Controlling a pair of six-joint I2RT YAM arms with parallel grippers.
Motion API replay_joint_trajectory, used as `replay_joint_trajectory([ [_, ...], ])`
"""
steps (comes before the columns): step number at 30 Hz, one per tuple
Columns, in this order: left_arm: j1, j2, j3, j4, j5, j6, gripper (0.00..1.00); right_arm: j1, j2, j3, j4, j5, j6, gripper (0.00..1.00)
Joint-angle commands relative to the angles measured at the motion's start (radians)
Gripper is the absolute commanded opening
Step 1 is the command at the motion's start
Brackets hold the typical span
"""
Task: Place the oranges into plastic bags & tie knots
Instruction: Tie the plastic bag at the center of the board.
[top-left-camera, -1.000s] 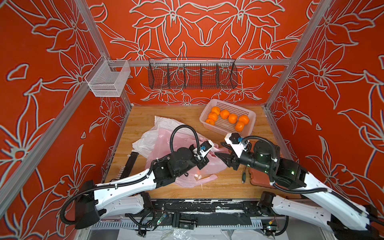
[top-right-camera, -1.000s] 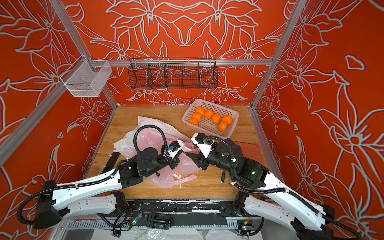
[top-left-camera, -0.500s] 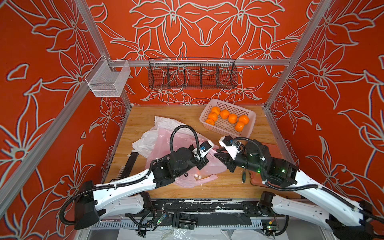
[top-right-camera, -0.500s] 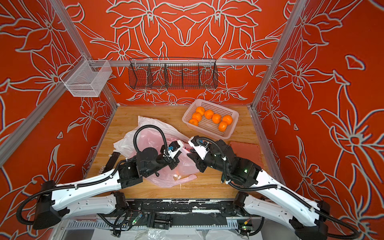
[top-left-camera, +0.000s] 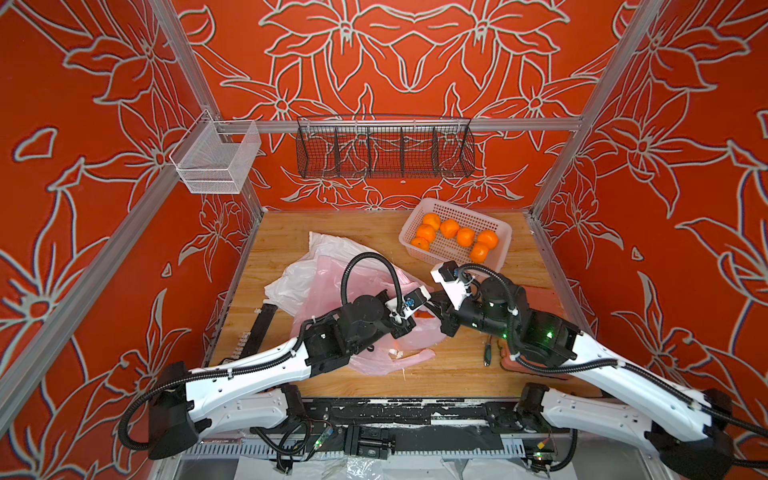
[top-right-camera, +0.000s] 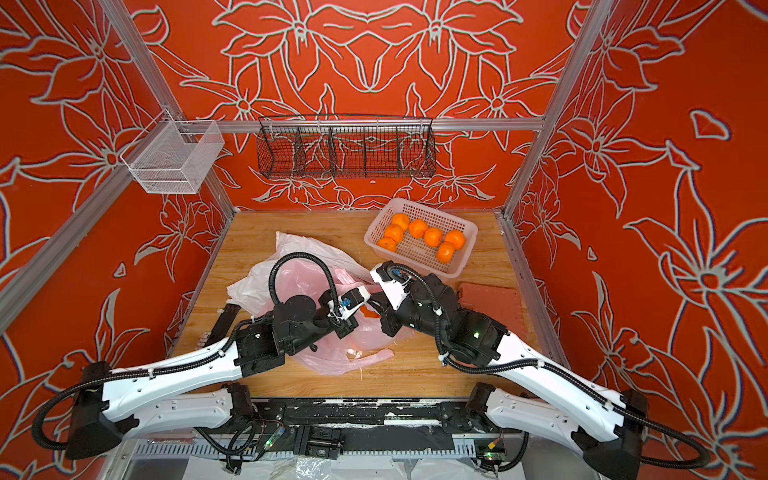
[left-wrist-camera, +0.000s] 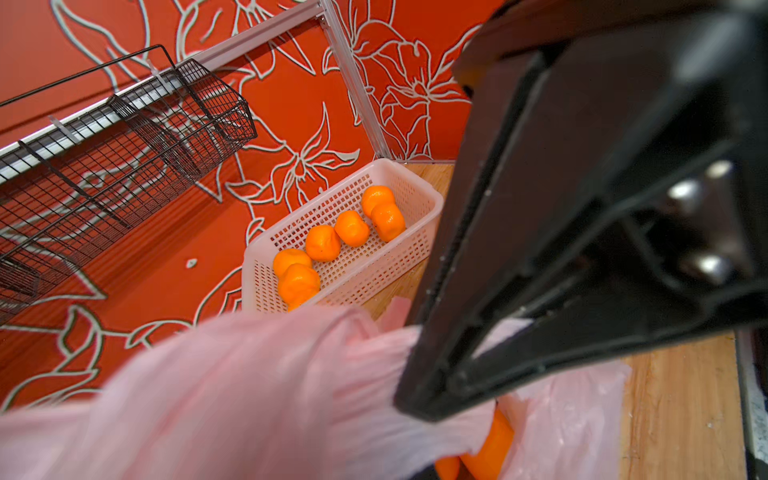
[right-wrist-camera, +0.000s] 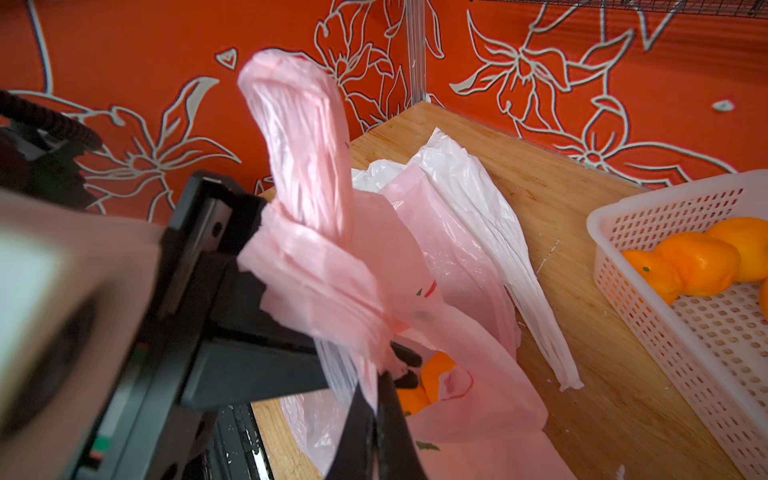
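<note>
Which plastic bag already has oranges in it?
The pink bag pinched by the left gripper and right gripper; oranges show through it. The white bag and other pink bag lie flat.

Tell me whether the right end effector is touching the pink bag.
Touching. In the right wrist view the right end effector pinches a bunched strand of the pink bag between shut jaws.

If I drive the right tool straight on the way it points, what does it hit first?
The bunched translucent pink plastic bag handle that the right tool pinches; just beyond, probably the left tool, though depth is unclear.
</note>
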Motion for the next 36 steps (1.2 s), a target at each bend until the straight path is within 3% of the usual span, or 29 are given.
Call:
replay_joint_trajectory([
  [1, -0.002, -0.018, 0.000, 0.005, 0.045, 0.111, 0.00, 0.003, 0.012, 0.029, 0.068, -0.026, 0.052, 0.00],
  [4, -0.001, -0.028, -0.024, 0.005, 0.074, 0.197, 0.00, 0.003, 0.000, 0.015, 0.067, 0.009, 0.059, 0.00],
  [5, 0.000, -0.028, -0.031, 0.005, 0.076, 0.222, 0.00, 0.004, -0.012, 0.000, 0.079, 0.019, 0.058, 0.06],
  [8, 0.000, -0.028, -0.045, 0.013, 0.055, 0.290, 0.00, 0.004, -0.048, -0.036, 0.098, 0.014, 0.041, 0.42],
  [10, 0.005, -0.030, -0.050, 0.020, 0.048, 0.319, 0.00, 0.003, -0.068, -0.039, 0.055, 0.020, 0.025, 0.50],
  [17, 0.026, -0.030, -0.053, 0.013, 0.039, 0.397, 0.00, 0.003, -0.231, -0.096, -0.039, 0.177, 0.043, 0.51],
  [20, 0.026, -0.027, -0.047, 0.000, 0.042, 0.415, 0.00, 0.001, -0.237, -0.020, -0.104, 0.232, 0.046, 0.52],
  [28, 0.027, -0.008, -0.026, -0.016, 0.040, 0.427, 0.00, -0.005, 0.120, 0.499, -0.502, 0.071, 0.016, 0.52],
  [36, 0.030, -0.007, -0.021, -0.027, 0.039, 0.427, 0.00, -0.006, 0.421, 0.796, -0.623, -0.124, 0.031, 0.52],
])
